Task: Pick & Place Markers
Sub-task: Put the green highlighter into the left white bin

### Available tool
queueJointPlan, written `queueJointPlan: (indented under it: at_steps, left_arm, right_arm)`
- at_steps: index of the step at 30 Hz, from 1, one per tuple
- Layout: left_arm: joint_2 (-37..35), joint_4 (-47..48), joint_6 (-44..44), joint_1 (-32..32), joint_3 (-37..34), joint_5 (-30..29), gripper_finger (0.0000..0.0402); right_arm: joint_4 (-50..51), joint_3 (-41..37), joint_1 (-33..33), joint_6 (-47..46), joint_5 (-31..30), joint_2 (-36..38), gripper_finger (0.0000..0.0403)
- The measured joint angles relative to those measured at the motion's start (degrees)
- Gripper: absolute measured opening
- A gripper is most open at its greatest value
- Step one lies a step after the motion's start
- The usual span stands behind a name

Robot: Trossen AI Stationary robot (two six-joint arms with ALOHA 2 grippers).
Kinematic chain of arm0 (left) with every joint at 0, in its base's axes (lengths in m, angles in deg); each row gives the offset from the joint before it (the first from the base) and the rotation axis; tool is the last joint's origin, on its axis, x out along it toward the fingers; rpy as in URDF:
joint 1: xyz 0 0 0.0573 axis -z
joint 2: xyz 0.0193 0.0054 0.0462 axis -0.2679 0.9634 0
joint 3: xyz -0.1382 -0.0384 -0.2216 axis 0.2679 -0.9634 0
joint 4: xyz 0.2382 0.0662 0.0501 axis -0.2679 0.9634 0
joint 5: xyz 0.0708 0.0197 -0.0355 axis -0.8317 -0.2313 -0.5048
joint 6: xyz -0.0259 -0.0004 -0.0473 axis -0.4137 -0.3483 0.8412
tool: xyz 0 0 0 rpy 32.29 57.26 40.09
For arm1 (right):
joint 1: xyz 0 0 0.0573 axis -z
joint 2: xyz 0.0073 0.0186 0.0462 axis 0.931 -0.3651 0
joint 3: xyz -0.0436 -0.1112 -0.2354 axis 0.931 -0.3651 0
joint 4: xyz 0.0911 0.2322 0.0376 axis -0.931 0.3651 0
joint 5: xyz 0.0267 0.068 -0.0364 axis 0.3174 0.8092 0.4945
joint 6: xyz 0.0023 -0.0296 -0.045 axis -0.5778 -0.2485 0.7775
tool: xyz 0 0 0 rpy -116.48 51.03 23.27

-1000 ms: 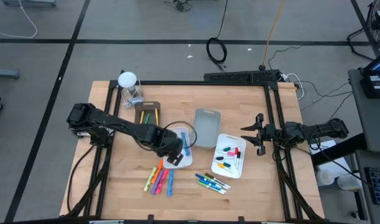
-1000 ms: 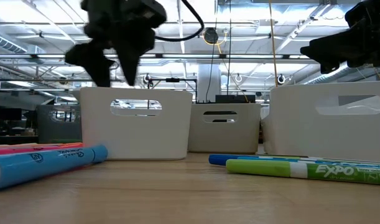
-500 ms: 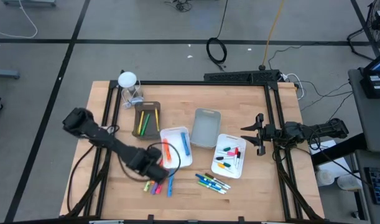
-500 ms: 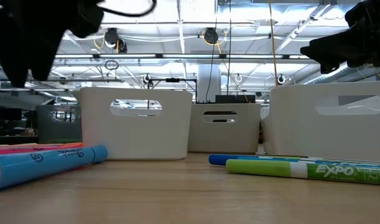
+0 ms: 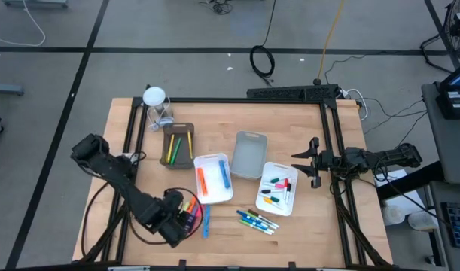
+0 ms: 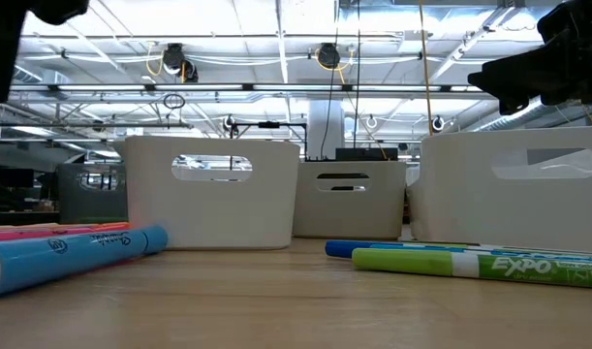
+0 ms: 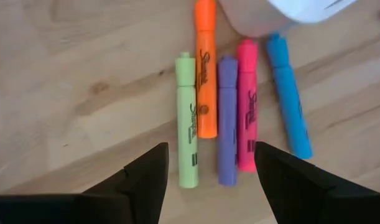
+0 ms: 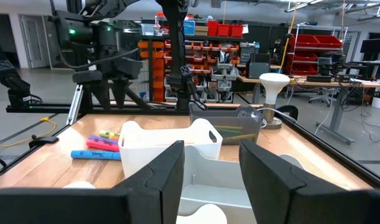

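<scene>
Swung away from the white tray (image 5: 213,179) and toward the front-left of the tabletop (image 5: 147,173), the left gripper (image 7: 208,163) now hovers with fingers (image 7: 143,177) spread and empty directly above a row of loose highlighter markers (image 7: 224,112). Green (image 7: 188,121), orange (image 7: 206,68), purple (image 7: 227,118), pink (image 7: 247,102) and blue (image 7: 289,99) sticks lie side by side on the wood, nearly touching, their far ends just beside the tray's corner; in the overhead view they sit at the gripper's tip (image 5: 186,218). Two markers already rest in the white tray, more in the brown tray (image 5: 178,144) and the far white tray (image 5: 278,188), and a second loose cluster (image 5: 257,220) lies near the front edge. The grey tray (image 5: 250,154) stands between them. At the tabletop's right edge the right gripper (image 5: 314,162) waits, fingers (image 8: 158,177) parted and holding nothing. These markers look light, rigid and smooth-barrelled, likely to roll or slip if pinched off-centre; a grip across the mid-barrel, fingers straddling one stick, seems safest, though the tight spacing leaves little room beside the middle ones, so an outer marker such as the green looks easiest to reach.
</scene>
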Motion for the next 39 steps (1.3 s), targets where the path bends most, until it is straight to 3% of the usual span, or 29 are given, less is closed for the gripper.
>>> queueJointPlan:
  at_steps: [5,15,30,34,39]
  left_arm:
    - [3.18,-4.27,-2.18,0.75,-2.13,1.68,0.0241]
    - [11.09,-6.19,-8.56,-0.64,-2.31,13.40,0.0241]
    - [15.63,-9.48,-12.54,-2.02,-2.11,13.86,0.0238]
    - [15.75,-9.93,-12.52,-2.02,-2.12,13.81,0.0206]
    - [15.83,-10.10,-13.15,-2.06,-2.10,12.72,0.0127]
  right_arm:
    - [0.02,-0.02,0.02,0.00,0.00,0.00,0.0141]
    - [0.00,-0.01,0.02,0.00,0.01,0.02,0.0141]
    - [0.00,0.00,0.00,0.00,0.01,0.00,0.0141]
    - [0.00,0.00,0.00,0.00,0.02,0.00,0.0141]
    - [0.01,-0.01,0.00,0.00,0.01,0.01,0.0141]
